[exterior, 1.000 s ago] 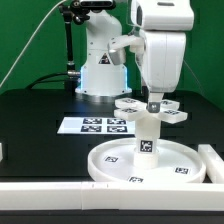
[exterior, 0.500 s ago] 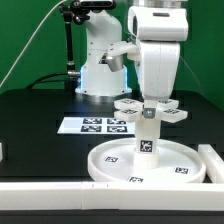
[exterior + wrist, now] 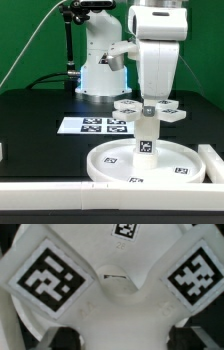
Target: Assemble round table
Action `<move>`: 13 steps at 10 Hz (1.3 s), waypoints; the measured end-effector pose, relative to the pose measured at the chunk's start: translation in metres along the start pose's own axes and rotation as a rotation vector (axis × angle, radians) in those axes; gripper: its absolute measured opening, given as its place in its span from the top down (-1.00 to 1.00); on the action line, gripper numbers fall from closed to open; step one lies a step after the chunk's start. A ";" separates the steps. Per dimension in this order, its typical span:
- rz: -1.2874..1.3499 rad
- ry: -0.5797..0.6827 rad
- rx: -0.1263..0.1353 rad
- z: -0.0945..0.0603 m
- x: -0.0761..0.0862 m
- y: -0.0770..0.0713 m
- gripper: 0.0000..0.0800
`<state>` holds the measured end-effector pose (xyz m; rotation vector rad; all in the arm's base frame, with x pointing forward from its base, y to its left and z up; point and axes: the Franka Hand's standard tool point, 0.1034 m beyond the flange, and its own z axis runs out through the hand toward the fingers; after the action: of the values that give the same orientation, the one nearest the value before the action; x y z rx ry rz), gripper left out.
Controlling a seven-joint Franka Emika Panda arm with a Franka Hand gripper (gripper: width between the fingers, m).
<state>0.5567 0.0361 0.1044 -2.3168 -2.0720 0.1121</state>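
Observation:
The large round disc [image 3: 175,160] lies flat on the black table near the front. The short thick cylinder leg [image 3: 147,140] stands upright on its middle, a tag facing the camera. The cross-shaped base piece [image 3: 128,105] sits on top of the leg. My gripper [image 3: 150,104] comes straight down onto the middle of the cross and is shut on it. In the wrist view the cross-shaped base piece [image 3: 110,297] fills the picture with its tagged arms. Its white hub lies in my gripper [image 3: 125,339], between the dark fingers [image 3: 66,339].
The marker board [image 3: 98,125] lies flat behind the disc, toward the exterior view's left. The white border frame [image 3: 212,160] runs along the exterior view's right and along the front edge. The arm's base [image 3: 100,72] stands at the back.
One second ago the hand stood in about the same place. It has since come down a little and closed on the cross.

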 end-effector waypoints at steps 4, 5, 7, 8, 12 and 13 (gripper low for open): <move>0.341 0.007 0.011 0.001 -0.001 -0.002 -0.08; 0.526 0.005 0.037 0.001 0.000 -0.005 -0.09; 0.729 0.009 0.052 0.000 0.002 -0.003 -0.09; 0.777 0.021 0.020 0.000 0.004 -0.001 -0.09; 1.068 0.025 0.029 -0.001 0.005 0.000 -0.09; 1.154 0.029 0.030 -0.001 0.005 0.000 -0.09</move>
<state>0.5572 0.0407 0.1054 -3.0769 -0.4706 0.1186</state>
